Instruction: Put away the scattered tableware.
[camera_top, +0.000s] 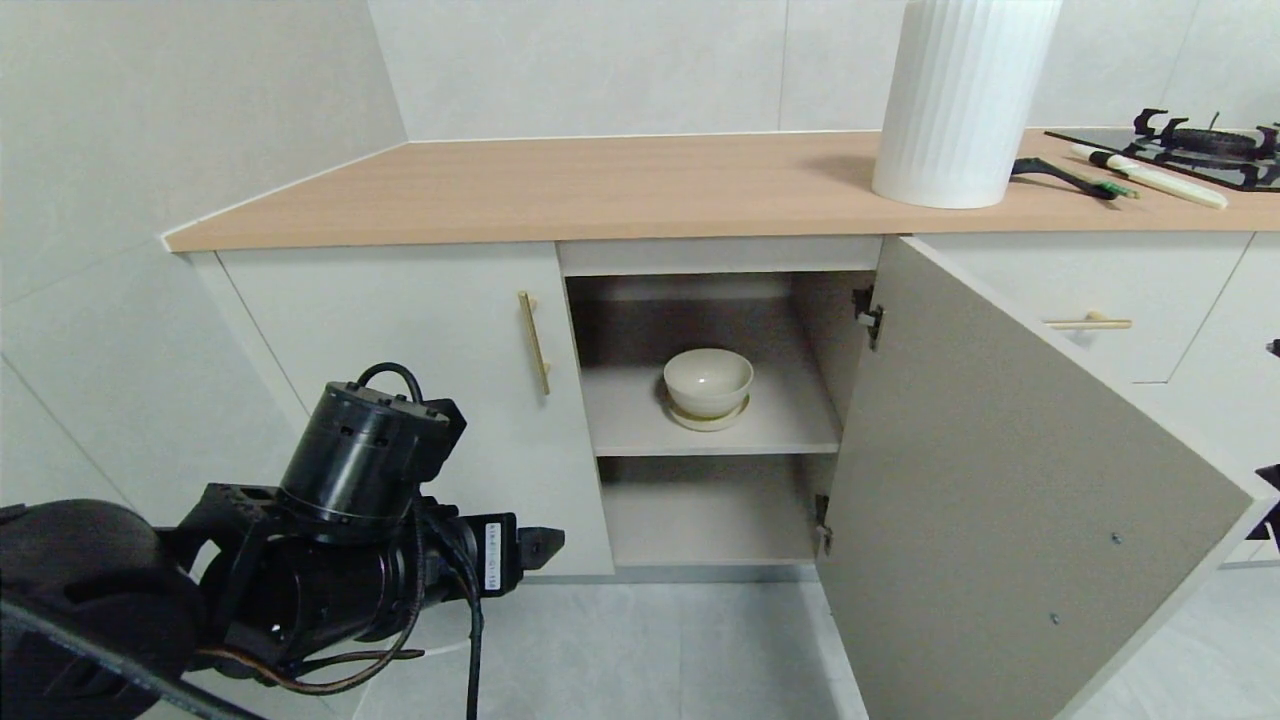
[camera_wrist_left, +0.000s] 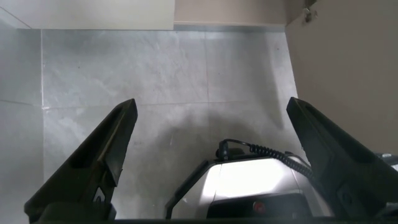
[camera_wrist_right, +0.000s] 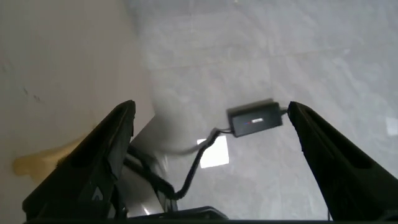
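Two grippers, each with fingers spread wide and nothing between them: the left gripper (camera_wrist_left: 211, 111), at 8 o'clock in the head view, hangs over grey floor tiles (camera_wrist_left: 155, 68), as does the right gripper (camera_wrist_right: 211, 113). At the head view's centre a cream bowl (camera_top: 708, 378) sits on a small saucer (camera_top: 706, 420) on the middle shelf (camera_top: 640, 420) of the open cabinet (camera_top: 690, 320), its door (camera_top: 1000, 480) swung out toward 4 o'clock; a white ribbed container (camera_top: 955, 100) stands on the wooden countertop (camera_top: 600, 185) at 1 o'clock

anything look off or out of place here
Nothing spilled or broken. The cabinet door hangs wide open, and a few utensils lie loose on the countertop beside the white ribbed container. The bowl sits upright on its plate inside.
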